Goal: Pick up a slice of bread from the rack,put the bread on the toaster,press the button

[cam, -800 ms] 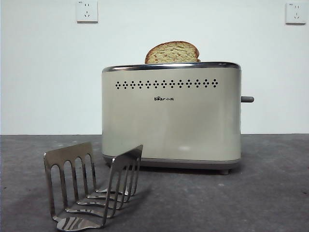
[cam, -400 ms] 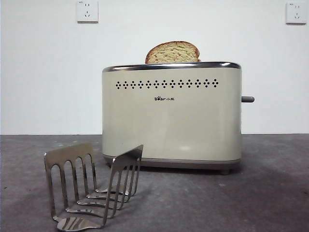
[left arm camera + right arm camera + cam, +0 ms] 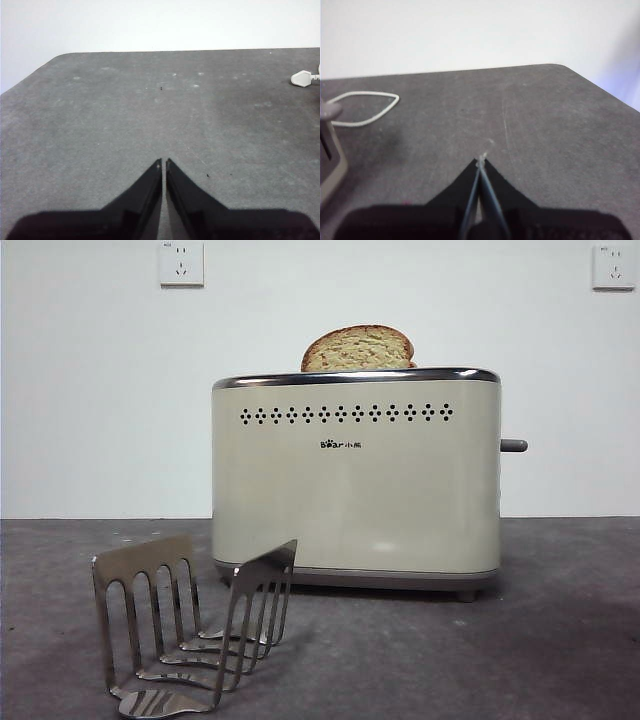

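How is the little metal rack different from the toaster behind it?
The rack is small, open, shiny steel with comb-like slots; the toaster is a large, closed, cream box. The rack holds nothing, while the toaster has the slice of bread sticking out of its top. Both stand on the grey table.

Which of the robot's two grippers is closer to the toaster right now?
Right, probably. The toaster edge and its button show beside the right gripper, shut over the table. The left gripper, shut too, sees only table and a plug.
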You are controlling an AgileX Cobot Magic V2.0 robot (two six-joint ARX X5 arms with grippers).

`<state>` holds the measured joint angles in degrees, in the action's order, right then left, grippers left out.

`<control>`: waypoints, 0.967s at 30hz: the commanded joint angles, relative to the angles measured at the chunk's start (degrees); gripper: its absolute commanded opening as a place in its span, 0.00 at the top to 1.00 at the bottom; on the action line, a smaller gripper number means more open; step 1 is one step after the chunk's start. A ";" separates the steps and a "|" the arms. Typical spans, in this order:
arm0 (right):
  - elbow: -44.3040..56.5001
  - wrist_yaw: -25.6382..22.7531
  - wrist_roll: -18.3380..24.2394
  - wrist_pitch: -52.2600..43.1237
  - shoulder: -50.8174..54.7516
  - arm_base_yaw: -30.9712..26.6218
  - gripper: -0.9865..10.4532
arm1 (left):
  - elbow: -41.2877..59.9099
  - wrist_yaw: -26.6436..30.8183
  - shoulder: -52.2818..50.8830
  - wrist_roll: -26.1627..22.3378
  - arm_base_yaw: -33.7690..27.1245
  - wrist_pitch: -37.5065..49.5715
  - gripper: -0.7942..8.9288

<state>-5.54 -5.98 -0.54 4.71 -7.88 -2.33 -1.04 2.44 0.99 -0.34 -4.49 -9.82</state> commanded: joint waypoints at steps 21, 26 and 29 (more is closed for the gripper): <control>4.72 0.61 2.32 5.77 7.41 0.11 0.91 | 0.55 0.13 -0.07 0.57 -0.20 0.44 0.90; 4.72 0.61 2.32 5.79 7.37 0.11 0.91 | 0.55 0.13 -0.07 0.55 -0.20 0.44 0.90; 4.72 0.61 2.32 5.79 7.37 0.11 0.91 | 0.55 0.13 -0.07 0.55 -0.20 0.44 0.90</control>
<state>-1.37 -5.52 1.56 10.63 -0.64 -2.31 -1.04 2.44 0.99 -0.32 -4.49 -9.82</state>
